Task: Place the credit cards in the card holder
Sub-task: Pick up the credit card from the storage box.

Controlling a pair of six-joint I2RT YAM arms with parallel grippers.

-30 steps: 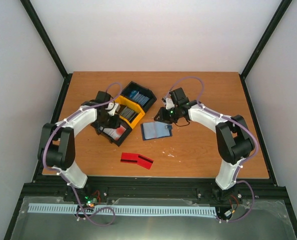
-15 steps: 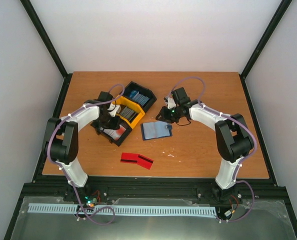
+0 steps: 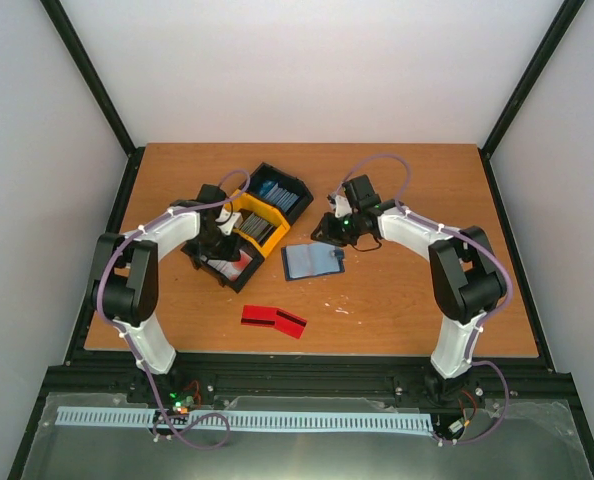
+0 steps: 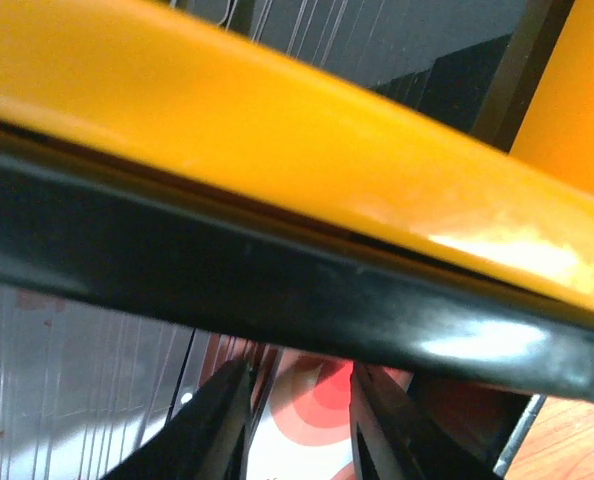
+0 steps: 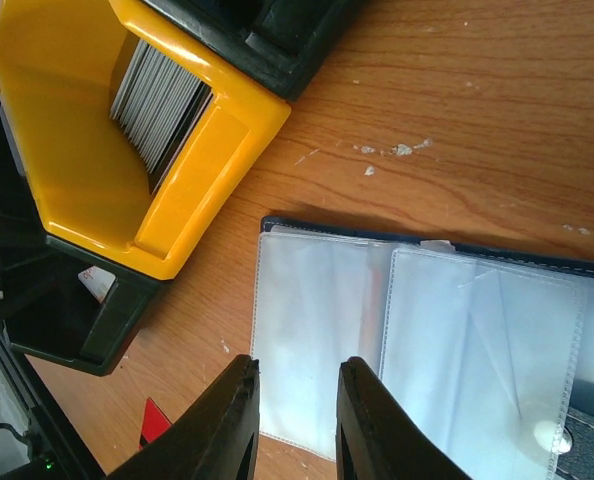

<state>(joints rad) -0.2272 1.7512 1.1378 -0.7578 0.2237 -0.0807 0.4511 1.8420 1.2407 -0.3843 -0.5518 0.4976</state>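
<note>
White arm shells (image 3: 167, 232), black joints (image 3: 127, 290), purple cables (image 3: 382, 157)

Red credit cards (image 3: 274, 320), navy card holder (image 3: 312, 262), yellow bin (image 5: 222, 125).

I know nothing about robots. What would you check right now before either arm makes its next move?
1. Card holder lies open on the table: ok.
2. Right gripper open above the holder's clear pockets, nothing between its fingers: ok.
3. Left gripper down inside the black bin, over a red-and-white card: ok.
4. That card gripped: not ok, the jaws stand apart.
5. Cards in the holder: not ok, visible pockets look empty; red cards lie on the table.
</note>
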